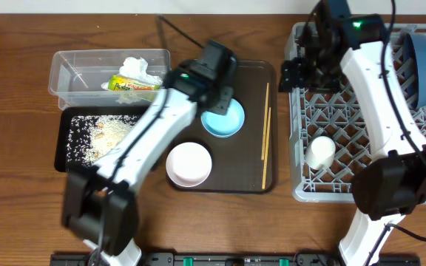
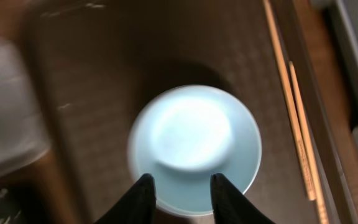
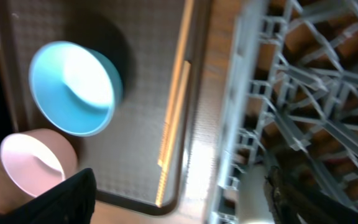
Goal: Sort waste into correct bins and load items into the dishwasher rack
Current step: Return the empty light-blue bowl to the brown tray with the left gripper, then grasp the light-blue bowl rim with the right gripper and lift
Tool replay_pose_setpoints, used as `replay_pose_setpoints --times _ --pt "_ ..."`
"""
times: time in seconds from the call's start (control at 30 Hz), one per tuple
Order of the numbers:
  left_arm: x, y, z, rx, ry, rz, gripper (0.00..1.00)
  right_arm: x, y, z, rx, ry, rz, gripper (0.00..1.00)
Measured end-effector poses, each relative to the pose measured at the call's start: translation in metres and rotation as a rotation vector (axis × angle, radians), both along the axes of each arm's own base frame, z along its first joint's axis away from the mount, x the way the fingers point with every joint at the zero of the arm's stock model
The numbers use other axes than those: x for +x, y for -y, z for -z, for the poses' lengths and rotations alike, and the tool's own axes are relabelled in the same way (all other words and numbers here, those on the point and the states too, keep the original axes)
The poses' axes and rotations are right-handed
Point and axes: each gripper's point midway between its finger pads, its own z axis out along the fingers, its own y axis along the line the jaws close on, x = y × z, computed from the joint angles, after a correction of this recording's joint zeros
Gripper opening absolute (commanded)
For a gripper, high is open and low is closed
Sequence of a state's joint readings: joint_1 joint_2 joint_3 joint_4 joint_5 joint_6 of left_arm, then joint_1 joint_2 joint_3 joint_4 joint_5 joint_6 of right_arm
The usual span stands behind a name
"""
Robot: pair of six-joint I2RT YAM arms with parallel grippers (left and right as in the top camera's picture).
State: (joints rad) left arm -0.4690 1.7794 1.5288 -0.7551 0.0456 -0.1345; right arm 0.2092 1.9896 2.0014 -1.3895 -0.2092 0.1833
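My left gripper (image 2: 184, 183) hangs open above the far rim of the light blue bowl (image 2: 194, 146), with nothing between its fingers. That bowl (image 1: 224, 122) stands on the brown serving tray (image 1: 254, 177) with the white bowl (image 1: 189, 164) and two chopsticks (image 1: 265, 140). My right gripper (image 3: 179, 199) is wide open and empty over the gap between tray and dishwasher rack (image 1: 346, 111). The rack holds the dark blue dish (image 1: 420, 66) and a small pale cup (image 1: 320, 151). The napkin (image 1: 139, 69) and wrapper (image 1: 128, 84) lie in the clear tub (image 1: 72, 74). Rice (image 1: 98, 137) covers the black tray (image 1: 61, 140).
The left arm (image 1: 146, 137) stretches diagonally over the black tray's right side and the serving tray's left edge. The right arm (image 1: 379, 103) crosses the middle of the rack. Bare wooden table surrounds the tub, trays and rack.
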Motion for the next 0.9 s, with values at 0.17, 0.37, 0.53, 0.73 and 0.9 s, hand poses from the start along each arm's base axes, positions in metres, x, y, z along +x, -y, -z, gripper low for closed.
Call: replay_pose_setpoints --times 0.17,0.37,0.53,0.73,0.9 --pt "0.0 -0.068 -0.037 -0.059 0.002 -0.266 0.46 0.008 -0.039 -0.004 0.034 0.063 -0.014 0.68" --pt "-0.007 -0.13 -0.047 -0.066 -0.028 -0.476 0.47 0.011 -0.083 0.021 0.048 0.043 -0.033 0.53" --pt "-0.01 -0.152 -0.044 -0.06 -0.054 -0.54 0.47 0.008 -0.109 0.075 0.0 -0.048 -0.04 0.45" --pt "-0.01 -0.162 -0.044 -0.065 -0.058 -0.576 0.49 0.005 -0.114 0.131 -0.074 -0.138 -0.016 0.3" --pt "-0.01 -0.162 -0.044 -0.066 -0.058 -0.58 0.52 0.003 -0.109 0.155 -0.116 -0.18 0.007 0.03"
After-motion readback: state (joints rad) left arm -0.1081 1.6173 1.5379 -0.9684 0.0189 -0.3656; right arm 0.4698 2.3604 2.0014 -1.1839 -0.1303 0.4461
